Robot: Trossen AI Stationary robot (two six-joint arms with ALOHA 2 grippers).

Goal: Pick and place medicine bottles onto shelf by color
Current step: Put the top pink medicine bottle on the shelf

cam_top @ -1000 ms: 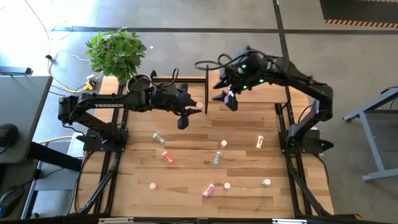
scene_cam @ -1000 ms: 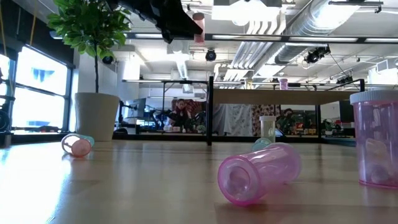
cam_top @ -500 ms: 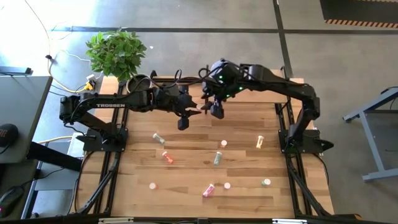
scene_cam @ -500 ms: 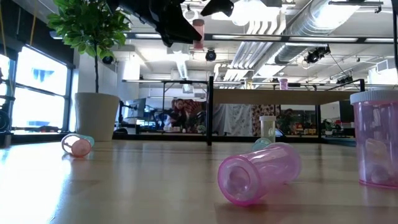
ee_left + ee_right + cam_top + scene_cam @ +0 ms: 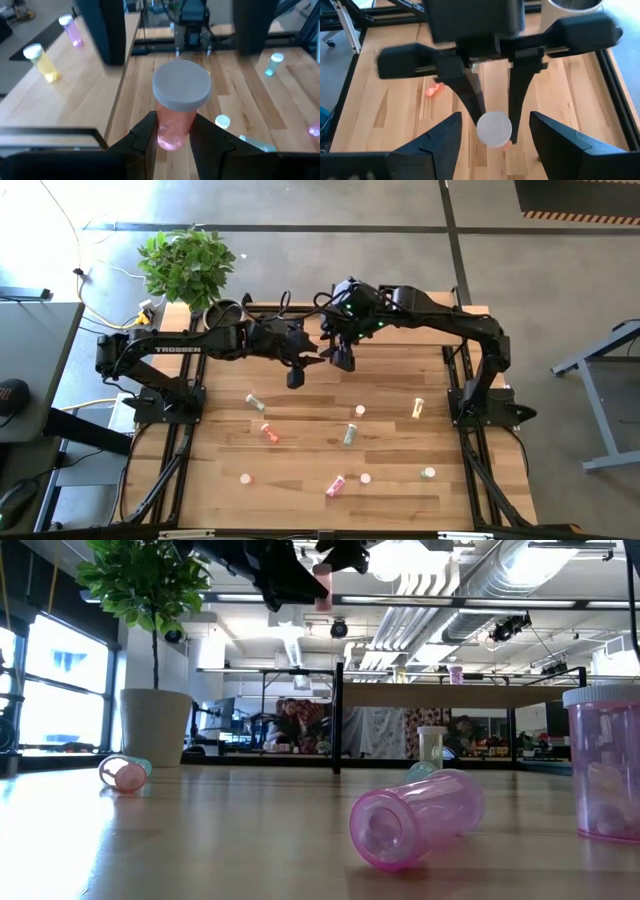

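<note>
Two grippers meet high above your table: the left gripper (image 5: 172,137) clamps an orange-red bottle (image 5: 176,111) with a grey cap, while the right gripper (image 5: 495,137) flanks it, fingers spread. Your left wrist view and low view reveal the shelf (image 5: 65,102) with its yellow bottle (image 5: 42,62) and pink bottle (image 5: 71,31).

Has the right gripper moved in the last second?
Yes. In the high view the right gripper has swung toward the picture's left, crossing the shelf's black upright panel, and now hangs open at the left gripper holding a pink bottle.
</note>
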